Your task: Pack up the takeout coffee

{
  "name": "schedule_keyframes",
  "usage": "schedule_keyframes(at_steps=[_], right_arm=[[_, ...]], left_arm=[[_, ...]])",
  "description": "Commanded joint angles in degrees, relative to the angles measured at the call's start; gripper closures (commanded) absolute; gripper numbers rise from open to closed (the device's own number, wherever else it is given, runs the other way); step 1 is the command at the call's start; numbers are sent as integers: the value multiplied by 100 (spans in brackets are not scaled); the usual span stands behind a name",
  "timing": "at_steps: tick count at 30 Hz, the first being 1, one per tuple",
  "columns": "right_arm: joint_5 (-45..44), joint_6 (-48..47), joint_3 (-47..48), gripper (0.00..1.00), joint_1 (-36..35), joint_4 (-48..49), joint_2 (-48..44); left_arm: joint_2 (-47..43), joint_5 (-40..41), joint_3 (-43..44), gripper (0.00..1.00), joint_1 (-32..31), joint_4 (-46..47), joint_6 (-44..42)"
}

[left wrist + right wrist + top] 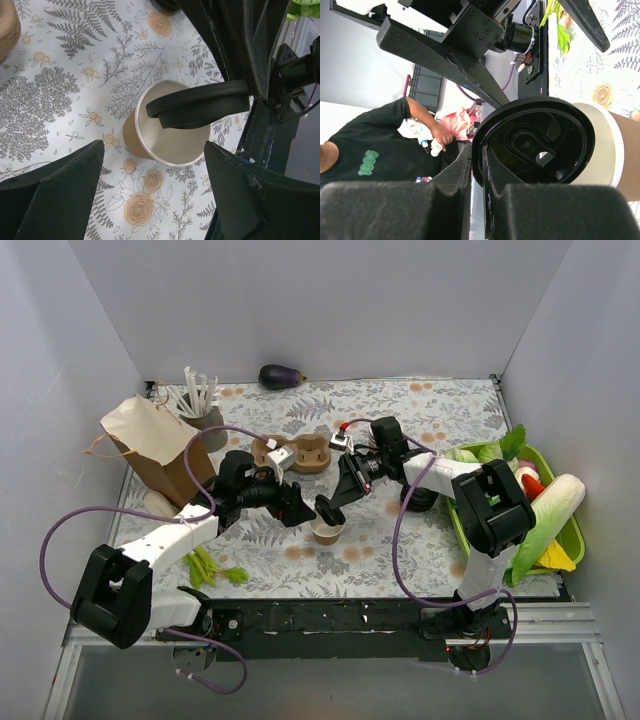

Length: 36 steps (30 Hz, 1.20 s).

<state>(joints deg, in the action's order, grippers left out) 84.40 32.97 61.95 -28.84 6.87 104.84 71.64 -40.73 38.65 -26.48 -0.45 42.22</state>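
Observation:
The tan paper cup (326,532) of the takeout coffee stands upright and uncovered on the floral cloth, mid-table. Its white inside shows in the left wrist view (175,145). My right gripper (336,502) is shut on the rim of the round black lid (328,508), holding it tilted over the cup's mouth. The lid (200,105) covers the far part of the opening. In the right wrist view the lid (540,140) sits against the cup (617,145), pinched at its edge by the gripper (477,165). My left gripper (155,146) is open, its fingers either side of the cup's near side without touching it.
A brown paper bag (150,445) stands open at the back left beside a grey holder of white straws (205,410). Tan cup carriers (300,453) sit behind the arms. A green basket (572,540) of vegetables fills the right edge. An eggplant (280,376) lies at the back, greens (210,568) near front left.

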Motion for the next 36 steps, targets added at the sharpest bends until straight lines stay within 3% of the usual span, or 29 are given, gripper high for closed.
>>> schedule_keyframes(at_steps=[1,22,36], right_arm=[[499,341,-139,95,80,551,-51],[288,1080,-439,86,274,1299,10],[296,1247,-403,75,335,1492,107]], left_arm=[[8,-14,-165,19,-76,422,173],[395,179,-359,21,-252,924,331],[571,13,-367,21,-252,1073,305]])
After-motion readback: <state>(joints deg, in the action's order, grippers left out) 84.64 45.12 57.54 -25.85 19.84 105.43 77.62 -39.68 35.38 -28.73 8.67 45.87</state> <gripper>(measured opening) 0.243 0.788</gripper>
